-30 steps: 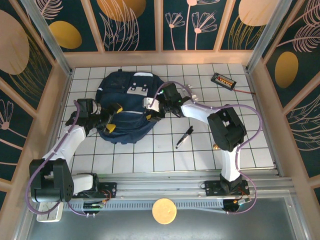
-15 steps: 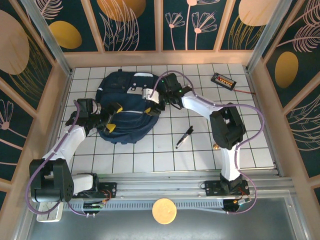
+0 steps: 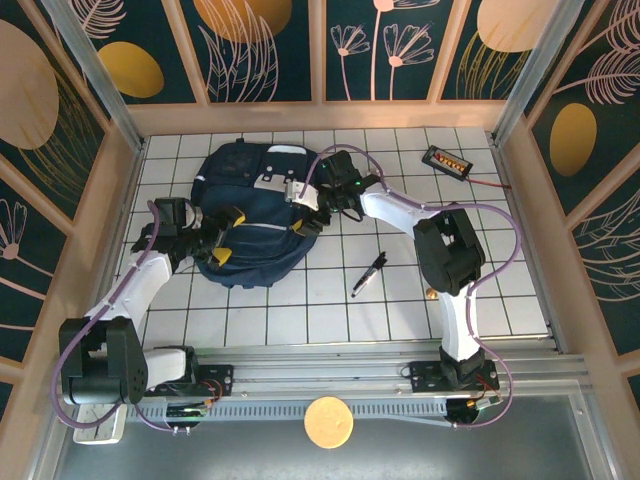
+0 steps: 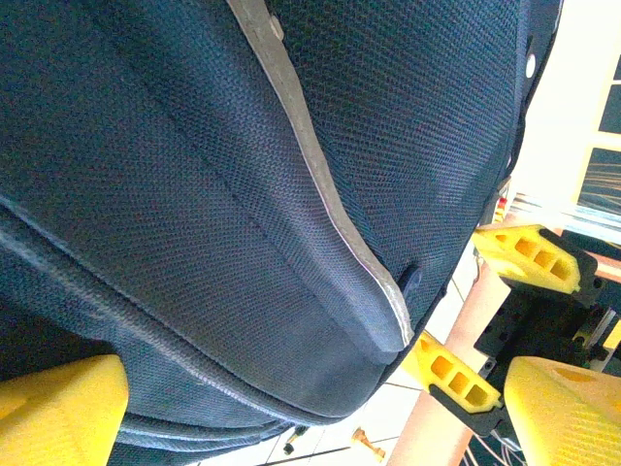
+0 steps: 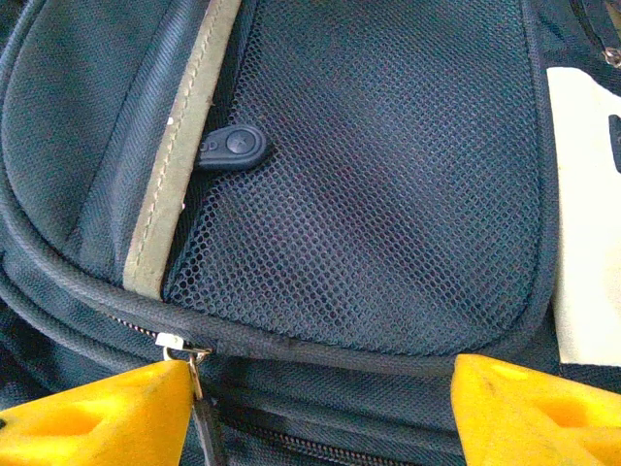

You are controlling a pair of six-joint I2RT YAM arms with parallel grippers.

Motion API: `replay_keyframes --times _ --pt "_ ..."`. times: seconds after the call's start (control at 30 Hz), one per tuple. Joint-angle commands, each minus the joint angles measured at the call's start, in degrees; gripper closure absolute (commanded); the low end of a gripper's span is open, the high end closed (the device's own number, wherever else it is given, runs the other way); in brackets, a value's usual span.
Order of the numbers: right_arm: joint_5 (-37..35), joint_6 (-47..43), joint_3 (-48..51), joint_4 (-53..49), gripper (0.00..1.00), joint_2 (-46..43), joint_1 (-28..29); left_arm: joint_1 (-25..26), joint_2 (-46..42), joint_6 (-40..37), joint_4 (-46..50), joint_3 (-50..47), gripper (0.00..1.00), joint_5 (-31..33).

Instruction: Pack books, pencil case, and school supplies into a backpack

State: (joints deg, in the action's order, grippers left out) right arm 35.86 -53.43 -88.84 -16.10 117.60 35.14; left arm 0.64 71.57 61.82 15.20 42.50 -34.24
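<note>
The navy backpack lies flat on the white tiled table, white buckles up. My left gripper stands open at its lower left edge, yellow fingers either side of the fabric bulge. Over the backpack's right side my right gripper is open above the mesh pocket; a metal zipper pull hangs beside its left finger. The black pen lies on the tiles to the right. Books, pencil case and the teal item are out of view.
A black tray with orange pieces sits at the back right with a red wire. A small brass-coloured object lies by the right arm. Wooden walls ring the table; open tiles lie in front of the backpack.
My right gripper has slid up and slightly left along the backpack's right side. The left arm and the pen have stayed put.
</note>
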Motion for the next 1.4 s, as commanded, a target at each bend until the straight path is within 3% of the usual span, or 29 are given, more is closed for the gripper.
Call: replay_keyframes --times 0.0,0.23,0.57,0.83,1.03,1.3,1.37 --pt "1.5 2.3 2.9 -3.6 0.29 1.0 1.4 -0.4 0.6 -0.2 -0.5 0.1 0.01 -0.6" --pt "2.2 7.8 9.7 3.9 0.29 -2.5 2.2 -0.4 1.4 -0.4 -0.4 1.2 0.01 -0.4" --pt "1.9 7.1 8.4 1.3 0.34 -1.9 3.2 -0.4 1.6 -0.5 -0.1 1.4 0.01 -0.3" --pt "2.2 9.1 8.3 0.5 0.48 -2.7 3.0 -0.4 1.3 -0.5 0.0 1.6 0.01 -0.2" --pt "1.4 10.5 8.6 -0.4 0.67 -3.2 2.8 -0.4 0.7 -0.6 0.3 1.5 0.01 0.0" --pt "-0.2 12.4 10.5 -1.0 0.77 -4.9 2.2 -0.4 0.4 -2.4 2.2 3.0 0.01 1.3" --pt "-0.5 13.0 10.4 -1.9 0.84 -5.1 2.1 -0.4 0.7 -3.8 3.3 4.0 0.01 2.0"
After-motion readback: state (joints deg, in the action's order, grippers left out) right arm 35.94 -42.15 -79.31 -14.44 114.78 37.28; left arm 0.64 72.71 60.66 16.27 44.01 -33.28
